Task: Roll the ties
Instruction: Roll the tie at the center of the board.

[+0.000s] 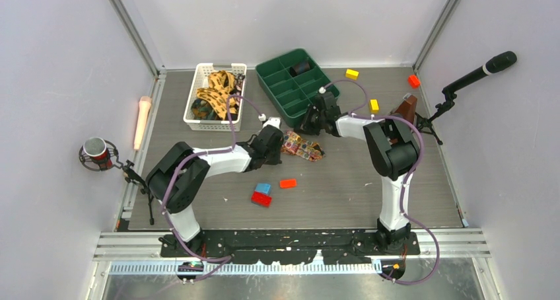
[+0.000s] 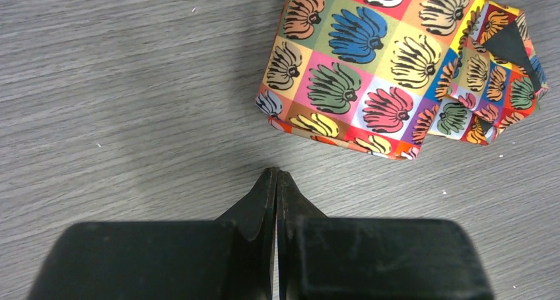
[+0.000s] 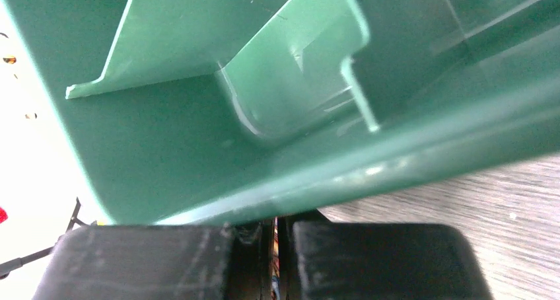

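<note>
The folded tie (image 2: pixel 356 69) lies on the table (image 2: pixel 132 82) just ahead of the left gripper (image 2: pixel 277 176), which is closed on nothing. The right gripper (image 3: pixel 276 222), just beside the green tray (image 3: pixel 198 148), is closed on a thin strip of the tie's fabric.

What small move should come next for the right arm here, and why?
Probably the right gripper should draw the end of the patterned tie it pinches away from the green compartment tray, which crowds its fingertips. The tie lies folded and bunched on the table; the left gripper is shut, empty, just short of it.
</note>
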Robot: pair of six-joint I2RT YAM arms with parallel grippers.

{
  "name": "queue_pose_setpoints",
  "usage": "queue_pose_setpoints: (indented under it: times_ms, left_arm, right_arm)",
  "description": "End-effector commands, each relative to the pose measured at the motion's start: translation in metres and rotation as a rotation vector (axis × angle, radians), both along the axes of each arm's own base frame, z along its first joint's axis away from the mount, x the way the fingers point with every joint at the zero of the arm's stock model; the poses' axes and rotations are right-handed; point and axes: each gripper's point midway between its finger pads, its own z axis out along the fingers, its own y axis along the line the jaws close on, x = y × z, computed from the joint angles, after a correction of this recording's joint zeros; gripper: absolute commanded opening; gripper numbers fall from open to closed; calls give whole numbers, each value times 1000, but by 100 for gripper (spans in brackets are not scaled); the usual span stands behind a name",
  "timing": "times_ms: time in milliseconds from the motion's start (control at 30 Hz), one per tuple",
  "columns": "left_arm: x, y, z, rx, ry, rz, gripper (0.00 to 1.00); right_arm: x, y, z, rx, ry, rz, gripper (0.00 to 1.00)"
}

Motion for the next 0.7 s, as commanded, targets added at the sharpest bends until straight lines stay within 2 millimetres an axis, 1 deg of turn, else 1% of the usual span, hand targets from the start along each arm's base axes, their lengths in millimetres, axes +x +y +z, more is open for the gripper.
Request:
queue_pose_setpoints:
  times_ms: [0,167,333,567,667]
  left_arm:
    - [7,-9,6,-61,-26,7,0]
    - [7,-10,5,-67,-25,5,0]
    - [6,-12,2,-75,-17,5,0]
    - [7,-10,2,-82,-17,26,0]
    - [7,-12,2,-97,-18,35,0]
  right_arm:
    - [-11,19,1,47,9,60,6]
    - [-27,26,-2,45,22,99,6]
    - [-39,33,0,48,21,132,6]
    - [-54,36,4,50,27,154,5]
    - [-61,37,3,45,39,159,5]
